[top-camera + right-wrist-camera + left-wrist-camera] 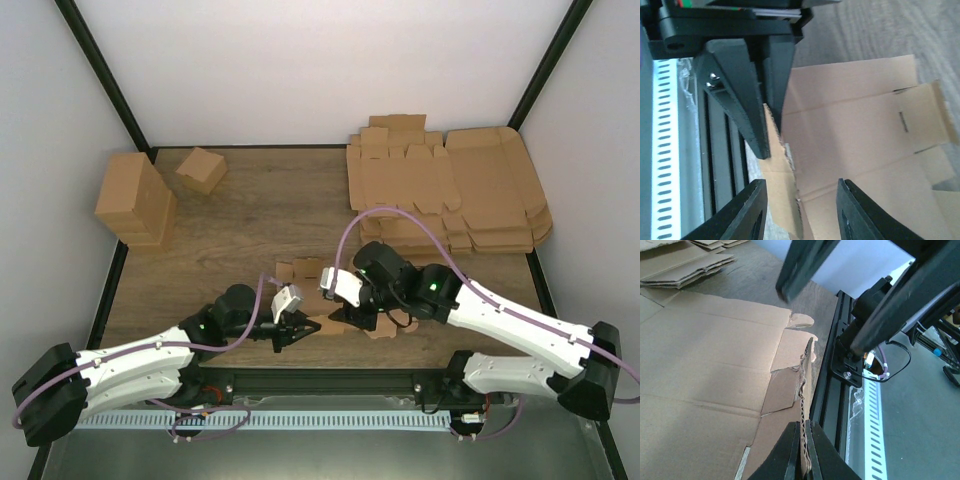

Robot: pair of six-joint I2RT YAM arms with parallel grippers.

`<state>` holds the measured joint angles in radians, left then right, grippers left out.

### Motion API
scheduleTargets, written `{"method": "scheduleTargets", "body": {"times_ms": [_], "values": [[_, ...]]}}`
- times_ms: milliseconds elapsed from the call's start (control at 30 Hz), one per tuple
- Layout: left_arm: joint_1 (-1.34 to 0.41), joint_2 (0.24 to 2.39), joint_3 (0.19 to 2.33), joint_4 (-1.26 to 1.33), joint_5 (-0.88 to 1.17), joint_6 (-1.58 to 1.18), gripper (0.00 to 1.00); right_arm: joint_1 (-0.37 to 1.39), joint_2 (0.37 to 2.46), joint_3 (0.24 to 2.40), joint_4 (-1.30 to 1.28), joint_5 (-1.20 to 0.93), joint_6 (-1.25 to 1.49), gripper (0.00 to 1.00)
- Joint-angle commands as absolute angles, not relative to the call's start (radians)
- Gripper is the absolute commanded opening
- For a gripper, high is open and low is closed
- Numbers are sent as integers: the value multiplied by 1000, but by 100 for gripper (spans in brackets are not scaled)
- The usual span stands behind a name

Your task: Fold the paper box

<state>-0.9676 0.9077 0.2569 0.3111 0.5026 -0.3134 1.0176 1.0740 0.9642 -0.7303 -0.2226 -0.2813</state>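
Note:
The paper box (302,270) is a flat brown die-cut sheet lying near the table's front edge, mostly covered by both grippers. My left gripper (292,335) is shut on a raised side flap; in the left wrist view its jaws (803,425) pinch the corrugated edge of the paper box (705,365). My right gripper (338,316) hovers just to the right of it and is open. In the right wrist view its fingers (801,184) straddle the upright flap of the paper box (855,115) without touching it. The left gripper's fingers (747,95) hold that flap just beyond.
A stack of large brown sheets (450,190) lies at the back right. A tall cardboard block (135,200) and a small folded carton (201,169) stand at the back left. The black frame rail (830,400) runs right beside the held flap.

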Motion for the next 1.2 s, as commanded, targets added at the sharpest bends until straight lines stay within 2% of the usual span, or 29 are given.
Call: {"method": "scheduleTargets", "body": {"times_ms": [0, 167, 333, 500, 633, 967, 1167], "values": [[-970, 905, 275, 322, 522, -304, 4, 1019, 1128, 1004, -785, -339, -307, 41], [-971, 900, 275, 319, 522, -303, 4, 1018, 1161, 1000, -764, -291, -307, 34], [-970, 906, 275, 322, 523, -302, 4, 1018, 1186, 998, -746, -296, -304, 33], [-970, 907, 275, 322, 523, -302, 4, 1019, 1193, 1007, -746, -289, -304, 16], [-971, 912, 273, 320, 521, -301, 4, 1019, 1177, 1009, -742, -248, -304, 8], [-971, 978, 288, 306, 527, -287, 4, 1019, 1136, 1006, -749, -257, -298, 8], [-970, 981, 291, 306, 528, -281, 4, 1018, 1132, 1006, -757, -287, -303, 12]]}}
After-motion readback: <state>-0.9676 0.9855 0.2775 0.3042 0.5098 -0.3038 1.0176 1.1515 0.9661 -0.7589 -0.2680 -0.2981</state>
